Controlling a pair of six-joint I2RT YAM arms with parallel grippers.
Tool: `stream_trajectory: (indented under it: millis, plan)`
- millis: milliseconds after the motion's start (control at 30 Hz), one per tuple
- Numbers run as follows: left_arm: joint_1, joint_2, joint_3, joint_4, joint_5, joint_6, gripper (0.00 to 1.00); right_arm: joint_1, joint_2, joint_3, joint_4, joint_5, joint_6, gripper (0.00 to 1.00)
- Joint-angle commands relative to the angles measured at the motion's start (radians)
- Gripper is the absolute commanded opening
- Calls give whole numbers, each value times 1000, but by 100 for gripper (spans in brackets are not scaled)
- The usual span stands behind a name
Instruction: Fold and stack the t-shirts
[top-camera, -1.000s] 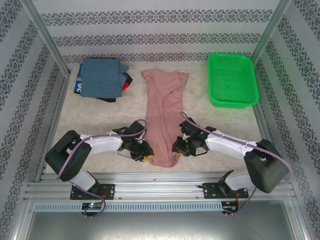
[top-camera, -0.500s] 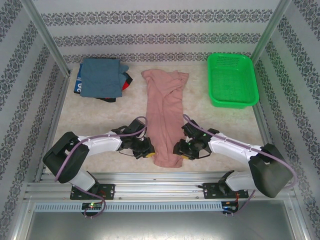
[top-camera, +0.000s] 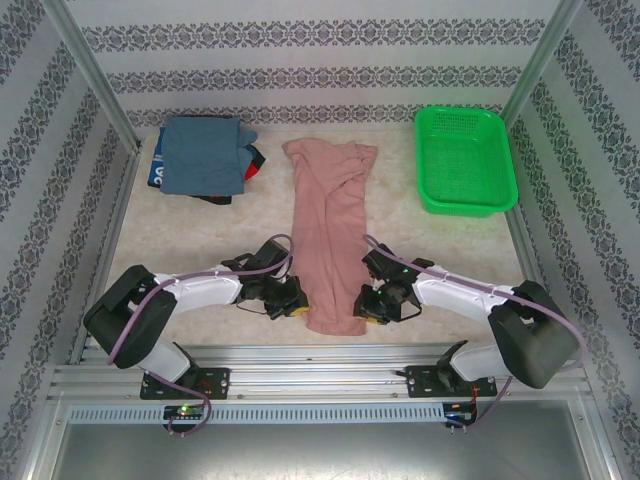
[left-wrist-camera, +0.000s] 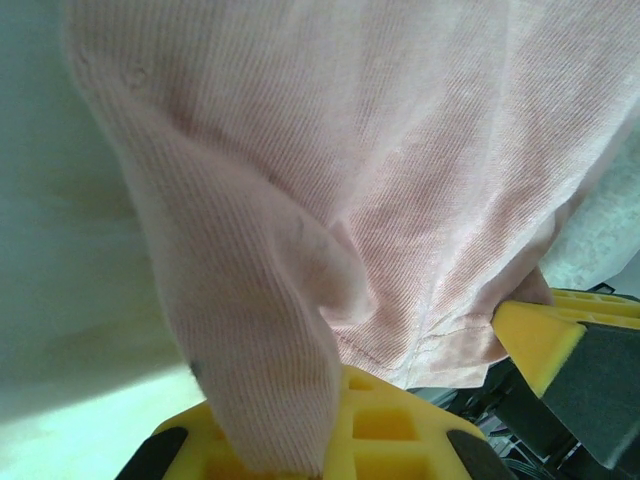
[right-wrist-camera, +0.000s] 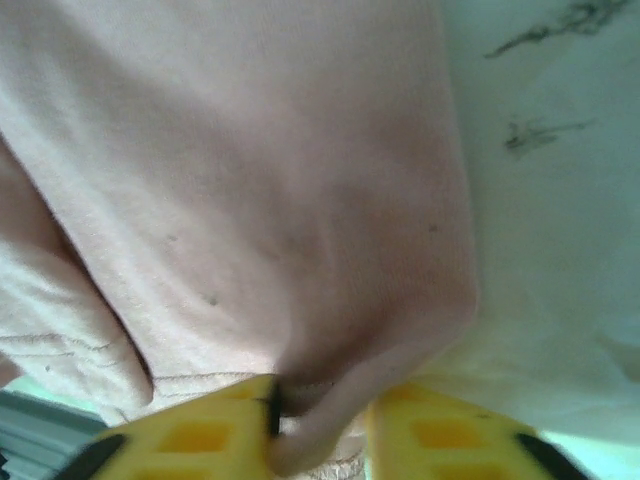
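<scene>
A long dusty-pink t-shirt (top-camera: 330, 225) lies folded lengthwise down the middle of the table, collar end far. My left gripper (top-camera: 297, 308) sits at its near left corner, shut on a fold of the hem. In the left wrist view the pink cloth (left-wrist-camera: 400, 180) runs down into the yellow fingers (left-wrist-camera: 400, 425). My right gripper (top-camera: 366, 312) is at the near right corner, closing on the pink cloth (right-wrist-camera: 250, 180) between its yellow fingers (right-wrist-camera: 200, 435). Folded t-shirts (top-camera: 200, 155) are stacked at the far left, blue-grey on top with dark and red edges underneath.
A green mesh basket (top-camera: 465, 160) stands at the far right. Metal frame posts and patterned walls close in the table. The metal rail with both arm bases runs along the near edge, close behind the grippers.
My right gripper slid a little towards the near edge along the shirt's right corner and is now closing on the hem. The left gripper edged in to the left corner and closed on it.
</scene>
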Motion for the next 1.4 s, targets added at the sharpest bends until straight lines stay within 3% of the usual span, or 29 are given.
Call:
stream_trajectory:
  millis: [0, 67, 233, 433, 833, 1367]
  plan:
    - [-7, -32, -11, 20, -19, 9, 0, 7, -12, -24, -33, 29, 3, 12]
    - [-6, -37, -6, 17, -18, 11, 0, 1, -40, -36, -33, 31, 10, 0]
    - [-1, -91, 46, -34, -37, 27, 0, -22, -177, -21, -81, 57, 31, 0]
    - [47, -138, 117, -101, -40, 53, 0, -141, -266, 5, -99, 14, 15, 0]
    - [246, -130, 207, -155, 18, 138, 0, -300, 27, 315, -83, -85, -165, 0]
    - [379, 145, 475, -122, 109, 218, 0, -399, 392, 712, -156, -147, -293, 0]
